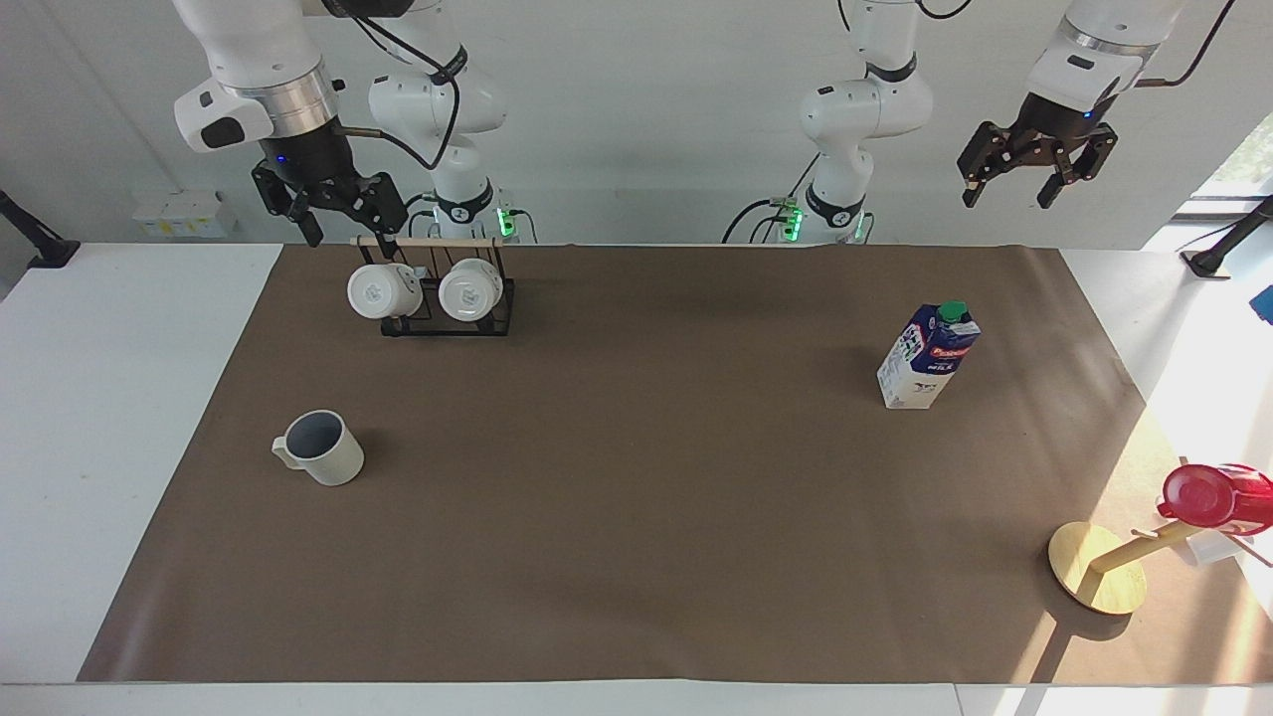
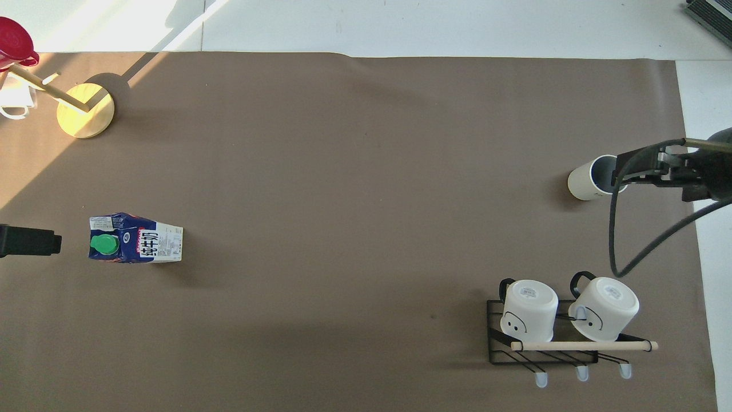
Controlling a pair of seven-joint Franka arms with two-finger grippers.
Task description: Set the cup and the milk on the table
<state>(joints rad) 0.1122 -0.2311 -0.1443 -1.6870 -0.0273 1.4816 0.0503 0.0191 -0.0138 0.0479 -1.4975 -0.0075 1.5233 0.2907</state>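
The cream cup (image 1: pixel 323 449) stands upright on the brown mat of the table (image 1: pixel 636 517), toward the right arm's end. The milk (image 1: pixel 928 356) stands upright on the mat toward the left arm's end. My right gripper (image 1: pixel 350 231) is open and empty, raised in the air by the mug rack. In the overhead view the right gripper (image 2: pixel 617 171) covers part of the cup (image 2: pixel 584 182). My left gripper (image 1: pixel 1029 191) is open and empty, high above the table's edge near the robots. In the overhead view only a tip of the left gripper (image 2: pixel 34 241) shows beside the milk (image 2: pixel 135 245).
A black wire rack (image 1: pixel 448 318) with two white mugs stands near the robots at the right arm's end; the rack also shows in the overhead view (image 2: pixel 543 349). A wooden mug stand (image 1: pixel 1097 568) holding a red cup (image 1: pixel 1208 495) is at the left arm's end, farther from the robots.
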